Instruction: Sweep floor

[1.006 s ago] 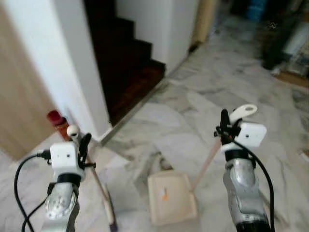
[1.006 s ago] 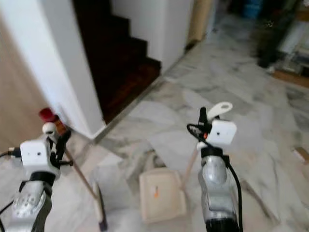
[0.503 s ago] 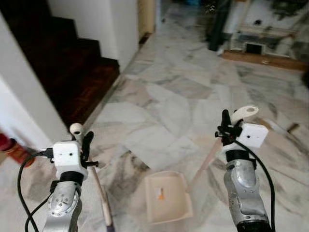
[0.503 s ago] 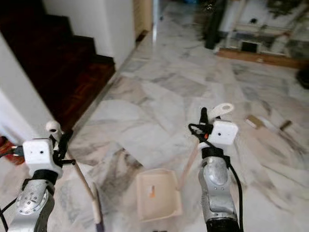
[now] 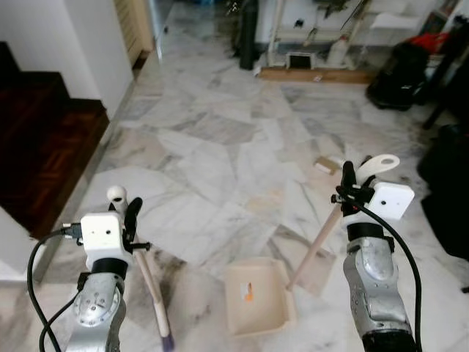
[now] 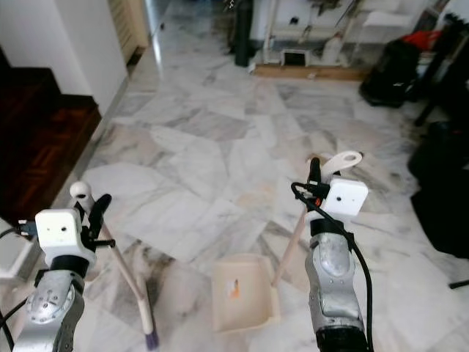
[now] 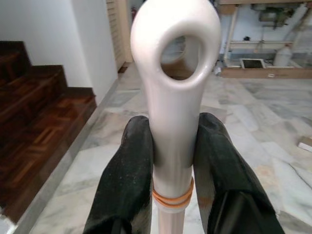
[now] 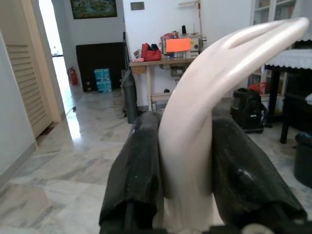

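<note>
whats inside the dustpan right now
The cream dustpan sits on the marble floor, held by the right gripper via its handle. Inside, a small orange mark shows on its base; no swept debris is visible. Whether it is a sticker or dirt is unclear.

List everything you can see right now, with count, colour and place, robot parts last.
broom: 1, cream handle, purple bristle tip, head on the floor front left
dustpan: 1, cream, on the floor between the arms, long handle running up to the right
debris: 1 small tan piece, on the floor ahead of the right arm
floor: grey-white marble
stairs: dark wood, far left
bags: black, far right
left gripper: shut on the broom handle
right gripper: shut on the dustpan handle
</note>
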`<state>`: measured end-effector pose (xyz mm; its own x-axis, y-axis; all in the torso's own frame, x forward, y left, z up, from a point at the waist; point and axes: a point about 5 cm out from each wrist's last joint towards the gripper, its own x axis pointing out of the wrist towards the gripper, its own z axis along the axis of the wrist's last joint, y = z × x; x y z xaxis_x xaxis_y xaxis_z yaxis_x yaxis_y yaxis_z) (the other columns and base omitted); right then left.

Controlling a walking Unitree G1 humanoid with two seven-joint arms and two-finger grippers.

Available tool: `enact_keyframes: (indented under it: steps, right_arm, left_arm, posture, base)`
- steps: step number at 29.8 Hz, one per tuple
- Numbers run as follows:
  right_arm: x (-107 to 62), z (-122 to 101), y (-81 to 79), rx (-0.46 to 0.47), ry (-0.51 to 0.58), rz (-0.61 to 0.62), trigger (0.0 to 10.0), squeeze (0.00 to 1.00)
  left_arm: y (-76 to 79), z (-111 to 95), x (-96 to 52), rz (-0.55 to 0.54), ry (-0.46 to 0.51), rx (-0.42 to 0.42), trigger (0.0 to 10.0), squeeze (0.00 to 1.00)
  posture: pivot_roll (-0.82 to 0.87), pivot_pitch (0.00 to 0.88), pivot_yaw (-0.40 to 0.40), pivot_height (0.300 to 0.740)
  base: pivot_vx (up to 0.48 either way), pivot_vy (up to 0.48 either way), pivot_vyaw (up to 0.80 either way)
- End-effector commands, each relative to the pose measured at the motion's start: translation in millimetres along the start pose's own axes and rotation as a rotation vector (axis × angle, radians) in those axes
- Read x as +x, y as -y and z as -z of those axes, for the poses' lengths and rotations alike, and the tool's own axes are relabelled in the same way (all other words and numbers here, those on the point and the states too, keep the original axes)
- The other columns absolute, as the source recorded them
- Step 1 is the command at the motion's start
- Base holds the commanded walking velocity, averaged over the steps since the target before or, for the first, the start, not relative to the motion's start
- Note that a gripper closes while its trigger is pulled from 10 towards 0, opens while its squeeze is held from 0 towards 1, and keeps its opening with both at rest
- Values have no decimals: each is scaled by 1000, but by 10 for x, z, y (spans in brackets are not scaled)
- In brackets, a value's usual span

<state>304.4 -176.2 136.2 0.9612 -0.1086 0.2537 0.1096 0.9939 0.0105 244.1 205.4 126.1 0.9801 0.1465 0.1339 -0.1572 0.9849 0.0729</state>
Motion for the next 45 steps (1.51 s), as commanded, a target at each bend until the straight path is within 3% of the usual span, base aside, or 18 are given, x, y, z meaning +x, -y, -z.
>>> enact_keyframes:
  steps: [1,11,20,29,45]
  right_arm:
    - [40,-112,53,-1,55,18,10000,0]
    - [50,-117,53,-6,57,15,10000,0]
    - [28,-123,22,-27,64,0,10000,0]
    - [19,-149,-88,-116,94,-81,10000,0]
    - [62,-187,-132,-107,94,-90,10000,0]
  left_arm:
    - [11,-79,21,1,47,7,10000,0]
    - [11,-76,30,-5,46,2,10000,0]
    - [6,-69,27,-3,35,8,10000,0]
    - [7,-52,22,0,24,17,10000,0]
    - [22,-59,36,11,29,14,10000,0]
  posture:
    - [-11,53,2,740]
    - [-10,62,-3,740]
    - [-8,70,-1,740]
    - [-4,50,3,740]
    - [-8,23,3,740]
  base:
    - [0,0,-788]
    - [0,0,-765]
    - [0,0,0]
    - [246,0,269]
    - [342,0,146]
